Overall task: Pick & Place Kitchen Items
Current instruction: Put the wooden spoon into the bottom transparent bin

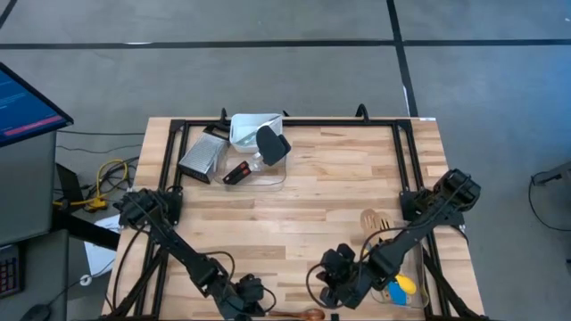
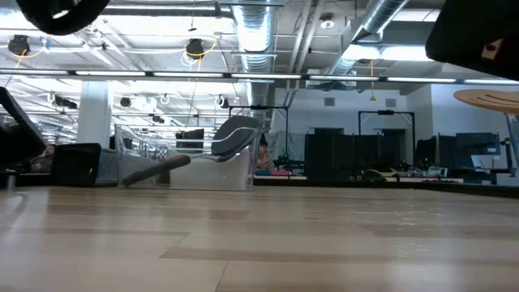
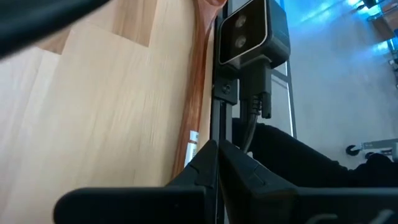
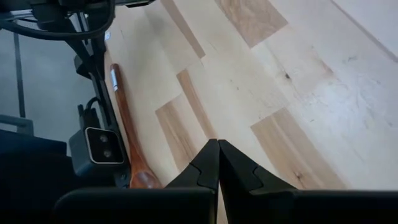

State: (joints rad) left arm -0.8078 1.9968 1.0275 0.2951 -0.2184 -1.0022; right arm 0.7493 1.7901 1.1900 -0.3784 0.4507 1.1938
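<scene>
In the high view, the left gripper (image 1: pixel 252 290) sits at the lower centre-left of the frame and the right gripper (image 1: pixel 337 267) at the lower centre-right; both arms are folded low near the table's (image 1: pixel 321 192) bottom edge and are moving. A wooden spoon (image 1: pixel 299 314) lies along that bottom edge between the two grippers, held by neither. At the upper centre, a clear tub (image 1: pixel 259 143) holds a black spatula (image 1: pixel 270 143), with a metal grater (image 1: pixel 202 157) just beside it to the left. At the lower right, a yellow and blue utensil (image 1: pixel 400 287) lies partly under the right arm, near a slotted wooden turner (image 1: pixel 375 219). In the low view, the tub (image 2: pixel 186 158) stands at centre-left with the spatula (image 2: pixel 231 138) leaning out over its rim, likely because its handle is longer than the tub. In the left wrist view, the fingers (image 3: pixel 239 168) are clenched together at the bottom centre with nothing between them. In the right wrist view, the fingers (image 4: pixel 239 171) are likewise pressed together and empty; the wooden spoon (image 4: pixel 127 134) lies at the left of the frame, along the table edge and well apart from them. No pick appears to be under way yet.
</scene>
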